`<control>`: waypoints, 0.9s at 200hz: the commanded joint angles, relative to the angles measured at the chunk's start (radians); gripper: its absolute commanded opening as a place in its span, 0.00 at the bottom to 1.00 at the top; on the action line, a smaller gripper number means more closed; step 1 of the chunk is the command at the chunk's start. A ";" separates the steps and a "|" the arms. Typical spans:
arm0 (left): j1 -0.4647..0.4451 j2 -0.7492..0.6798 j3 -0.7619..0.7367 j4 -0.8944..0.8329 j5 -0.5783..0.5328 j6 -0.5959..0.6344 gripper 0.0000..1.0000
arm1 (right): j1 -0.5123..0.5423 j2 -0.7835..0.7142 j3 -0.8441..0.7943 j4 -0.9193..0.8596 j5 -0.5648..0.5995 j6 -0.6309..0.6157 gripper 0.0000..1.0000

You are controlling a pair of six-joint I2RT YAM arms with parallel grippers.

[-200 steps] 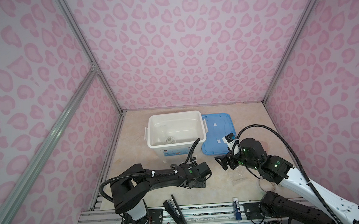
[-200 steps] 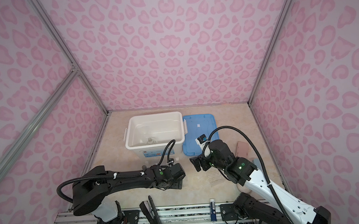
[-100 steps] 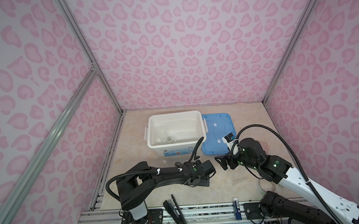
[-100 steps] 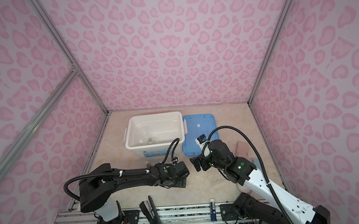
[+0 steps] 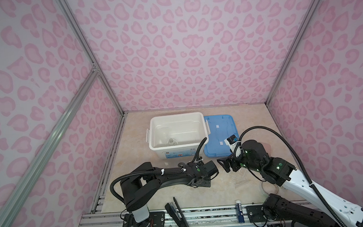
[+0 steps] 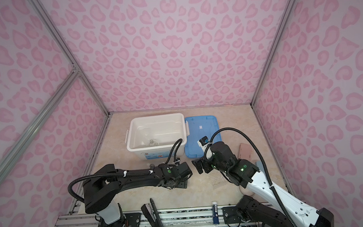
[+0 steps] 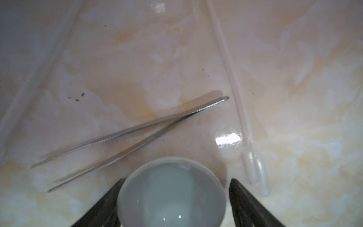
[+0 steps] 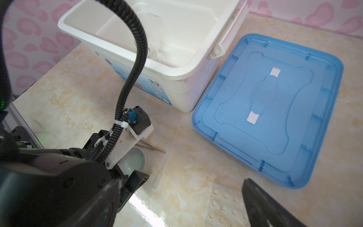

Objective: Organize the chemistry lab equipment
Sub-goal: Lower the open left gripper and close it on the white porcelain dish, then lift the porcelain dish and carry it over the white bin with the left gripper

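Left hand is reaching low over the beige surface, at 6 o'clock from the white bin. Its jaws are standing released and straddling the white round piece. One finger is touching the rim and the other is sitting just off it with a gap showing, so nothing is being gripped. The piece is resting on the surface.

Metal tweezers are lying flat just beside the piece and apart from it. Their arms are spread and the joined end is pointing at the thin clear dropper. The dropper's bulb is lying near the free finger. A second thin clear stem is showing blurred at the frame edge; cannot tell what it is.

Right hand is hovering at 3 o'clock from the left hand, close to it. Its jaws are spread wide, holding nothing, with fingertips pointing toward 9 o'clock. Clear rack is lying on the surface just beside it.

The bin is sitting open at 12 o'clock, with a small clear glass flask sitting inside near its 6 o'clock wall. Blue lid is lying flat at 3 o'clock from the bin, right against it. Black stapler is lying at 6 o'clock on the metal rail. Blue-and-white stick is lying at 5 o'clock on the same rail.
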 commanded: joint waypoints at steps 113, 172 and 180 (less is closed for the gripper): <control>0.005 -0.068 0.002 -0.036 -0.037 0.017 0.65 | 0.002 0.017 -0.006 0.021 0.010 -0.003 0.97; 0.005 -0.188 0.014 -0.116 -0.056 0.028 0.61 | 0.002 0.006 -0.002 0.022 0.011 -0.003 0.97; 0.005 -0.207 0.029 -0.146 -0.065 0.037 0.61 | 0.002 0.005 0.001 0.024 0.011 -0.003 0.97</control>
